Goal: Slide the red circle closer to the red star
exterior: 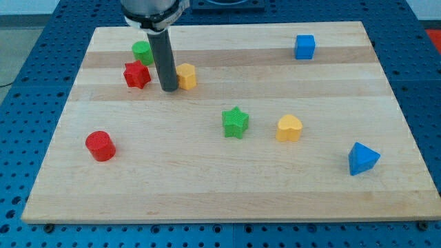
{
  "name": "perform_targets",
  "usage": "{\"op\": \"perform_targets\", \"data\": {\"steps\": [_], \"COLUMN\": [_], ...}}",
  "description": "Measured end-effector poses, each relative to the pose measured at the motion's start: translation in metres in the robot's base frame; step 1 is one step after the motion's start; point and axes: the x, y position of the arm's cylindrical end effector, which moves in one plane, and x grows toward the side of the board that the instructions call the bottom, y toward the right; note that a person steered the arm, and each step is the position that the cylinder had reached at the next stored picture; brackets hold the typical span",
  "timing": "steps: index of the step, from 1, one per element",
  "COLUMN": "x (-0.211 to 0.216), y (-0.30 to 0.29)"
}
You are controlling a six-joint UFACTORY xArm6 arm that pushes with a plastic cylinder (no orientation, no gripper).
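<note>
One red circle (pixel 100 145) | my tip (pixel 169 89) between red star (pixel 136 75), yellow block (pixel 186 76)

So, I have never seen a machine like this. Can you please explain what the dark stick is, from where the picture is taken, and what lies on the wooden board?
The dark stick is the end of a robot arm. It holds nothing; my tip only pushes blocks across the wooden board. There is one picture; where the camera is mounted is not on record.

My tip stands between the red star and a yellow block. A green block lies just above the star. The red circle lies apart, toward the view's bottom left. Mid-board are a green star and a yellow heart. A blue cube is at the top right, a blue triangle at the lower right.
</note>
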Motion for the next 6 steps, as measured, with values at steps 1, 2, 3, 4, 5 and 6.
{"op": "perform_targets", "data": {"steps": [1,2,3,4,5,6], "x": [-0.009,-0.011,0.004,0.069,0.163,0.215], "y": [0.036,0.071,0.07,0.07,0.05,-0.001]}}
